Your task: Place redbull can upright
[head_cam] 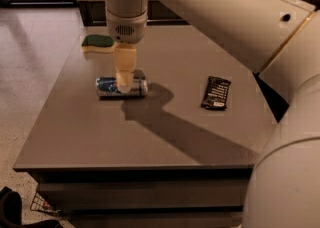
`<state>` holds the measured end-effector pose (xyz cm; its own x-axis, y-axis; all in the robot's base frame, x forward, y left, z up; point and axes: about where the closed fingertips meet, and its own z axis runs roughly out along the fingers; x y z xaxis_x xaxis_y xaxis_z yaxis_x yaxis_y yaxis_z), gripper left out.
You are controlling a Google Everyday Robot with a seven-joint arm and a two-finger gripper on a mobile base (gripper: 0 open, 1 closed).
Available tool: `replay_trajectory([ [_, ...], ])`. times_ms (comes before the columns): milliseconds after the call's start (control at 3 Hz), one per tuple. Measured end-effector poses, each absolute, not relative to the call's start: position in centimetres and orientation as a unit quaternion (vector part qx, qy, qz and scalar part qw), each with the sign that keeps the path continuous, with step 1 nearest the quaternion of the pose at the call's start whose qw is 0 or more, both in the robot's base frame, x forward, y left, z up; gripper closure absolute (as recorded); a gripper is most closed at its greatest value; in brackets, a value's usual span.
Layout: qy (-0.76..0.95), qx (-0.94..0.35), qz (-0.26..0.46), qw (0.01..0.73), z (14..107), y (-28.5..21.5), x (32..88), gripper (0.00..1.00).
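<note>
– Down at the lower left of the frame, under the table (150,137), what is that?

– A bit of wire mesh (42,204) on the floor beside something dark. From where I stand I can't tell whether it is a basket, or whether anything is in it.

– And on the tabletop?

– At the upper left corner lies a green and yellow sponge (98,42), flat, near the back edge. Just to the right of it and nearer to us is the redbull can (106,86). It lies on its side, lengthwise from left to right, silver ends showing, in the left half of the table and well apart from the sponge.

– Where is the gripper?

– The gripper (124,84) hangs straight down over the can. Its pale lower end crosses the front of the can at the middle in my view.

– Has it got hold of the can?

– I cannot tell. The far side is hidden behind the can, so a firm grip and no grip at all would look the same from here.

– Further right?

– A long shadow runs from the can toward the right front edge. Past it, right of centre, a flat dark snack wrapper (216,92) lies alone, well apart from the can. The thick white arm (210,7) sweeps from the top across to the right side of the frame.
</note>
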<state>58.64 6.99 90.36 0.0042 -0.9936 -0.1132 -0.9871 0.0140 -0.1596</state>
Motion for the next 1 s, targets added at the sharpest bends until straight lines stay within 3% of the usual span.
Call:
replay_trajectory([
  [1000, 0.691, -0.721, -0.003, 0.047, 84.7, 9.6, 59.5, 0.00],
])
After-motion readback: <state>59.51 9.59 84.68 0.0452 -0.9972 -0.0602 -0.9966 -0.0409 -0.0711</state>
